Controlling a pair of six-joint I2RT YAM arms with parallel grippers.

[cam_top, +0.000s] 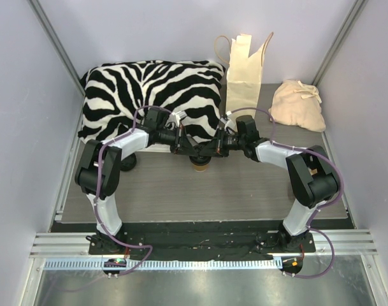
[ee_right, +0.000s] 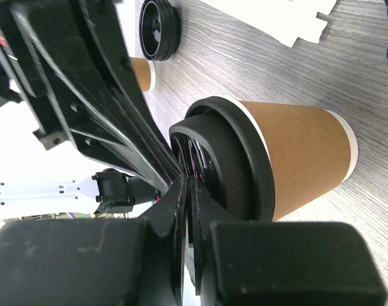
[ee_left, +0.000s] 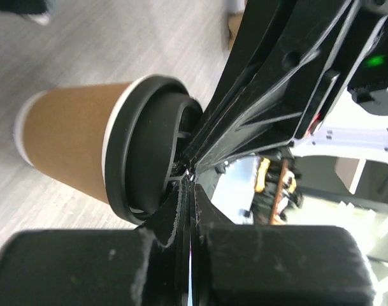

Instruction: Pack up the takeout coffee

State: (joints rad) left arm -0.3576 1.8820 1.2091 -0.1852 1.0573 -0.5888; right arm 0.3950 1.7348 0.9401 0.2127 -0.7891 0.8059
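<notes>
both left claw and right claw pressed together, tips against takeout coffee lid.

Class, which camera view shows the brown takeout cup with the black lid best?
The right wrist view: the takeout cup appears sharp and nearly whole, from black lid to base. The left wrist view shows the takeout cup too, its base blurred. The top view shows only a sliver of it.

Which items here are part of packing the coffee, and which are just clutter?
Job in hand:
takeout coffee; fitted lid on it; paper bag, likely where it goes; left gripper and right gripper, both shut, tips at the lid.

Lying about:
zebra cushion; beige cloth pouch; spare black lid; second brown cup.
</notes>
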